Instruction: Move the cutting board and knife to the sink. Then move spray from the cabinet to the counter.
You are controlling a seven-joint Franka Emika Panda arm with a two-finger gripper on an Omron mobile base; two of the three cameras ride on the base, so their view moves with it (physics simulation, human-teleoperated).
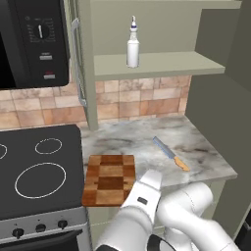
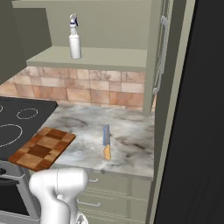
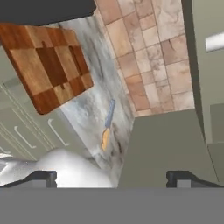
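The checkered wooden cutting board [image 1: 109, 179] lies on the marbled counter [image 1: 142, 135] at its front edge, beside the stovetop. To the right of it lies the knife [image 1: 170, 154], orange handle toward the front. The white spray [image 1: 133, 46] stands upright on the shelf of the open olive cabinet [image 1: 162, 64]. My gripper [image 3: 111, 178] is open with nothing between its fingers. It hovers high in front of the counter, and the hand view takes in the cutting board [image 3: 48, 61] and the knife [image 3: 107, 124]. The sink is out of view.
A black stovetop [image 1: 39, 166] adjoins the counter on the left, with a black microwave [image 1: 34, 39] above it. The open cabinet door with its long silver handle [image 2: 162, 57] juts out. A tall dark panel [image 2: 201, 109] bounds the right side. Drawers [image 2: 113, 192] sit below.
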